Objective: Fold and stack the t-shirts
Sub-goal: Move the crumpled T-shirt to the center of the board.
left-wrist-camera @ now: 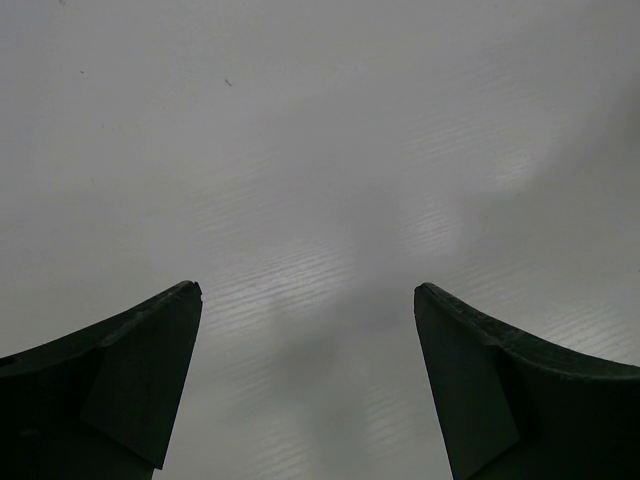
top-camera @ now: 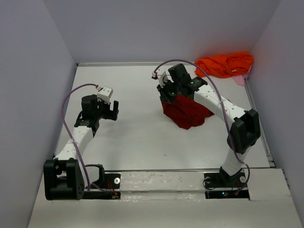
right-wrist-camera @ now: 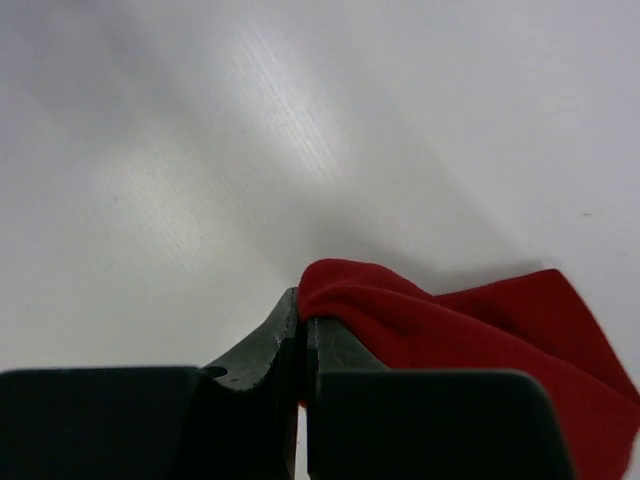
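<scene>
Right claw [right-wrist-camera: 303, 318] pinched on red shirt [top-camera: 187, 113], bunched just right of centre; its bulk lies lower right of the claw. Left claw [left-wrist-camera: 308, 295] spread, empty, well apart at left. Orange shirt [top-camera: 225, 64] crumpled, upper right corner.

White table [top-camera: 137, 137], pale grey walls [top-camera: 142, 28], soft light
</scene>
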Robot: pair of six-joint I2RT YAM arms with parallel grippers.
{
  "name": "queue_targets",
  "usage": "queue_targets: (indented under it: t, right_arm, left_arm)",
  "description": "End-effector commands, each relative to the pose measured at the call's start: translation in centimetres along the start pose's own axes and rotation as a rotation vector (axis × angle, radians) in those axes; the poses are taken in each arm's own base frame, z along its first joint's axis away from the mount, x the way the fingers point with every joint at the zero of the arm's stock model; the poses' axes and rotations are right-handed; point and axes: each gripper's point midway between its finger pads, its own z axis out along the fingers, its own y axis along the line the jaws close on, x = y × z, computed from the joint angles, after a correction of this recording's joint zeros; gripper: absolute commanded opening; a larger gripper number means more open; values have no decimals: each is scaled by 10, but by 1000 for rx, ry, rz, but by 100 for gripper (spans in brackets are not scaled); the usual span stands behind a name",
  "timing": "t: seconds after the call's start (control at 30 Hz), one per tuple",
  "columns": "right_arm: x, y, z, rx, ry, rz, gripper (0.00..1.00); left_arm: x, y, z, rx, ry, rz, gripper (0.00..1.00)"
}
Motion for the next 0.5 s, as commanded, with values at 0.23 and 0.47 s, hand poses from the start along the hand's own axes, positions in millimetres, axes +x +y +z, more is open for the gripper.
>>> queue_targets:
  t: [0.23, 0.47]
  right_arm:
    - [-177, -15, -185, 302, -526, -134, 0]
    - [-191, -34, -276, 517, -666, -149, 0]
  left_arm:
    - [-20, 5, -5, -21, -61, 17, 96]
    - [-21, 7, -6, -32, -65, 16, 96]
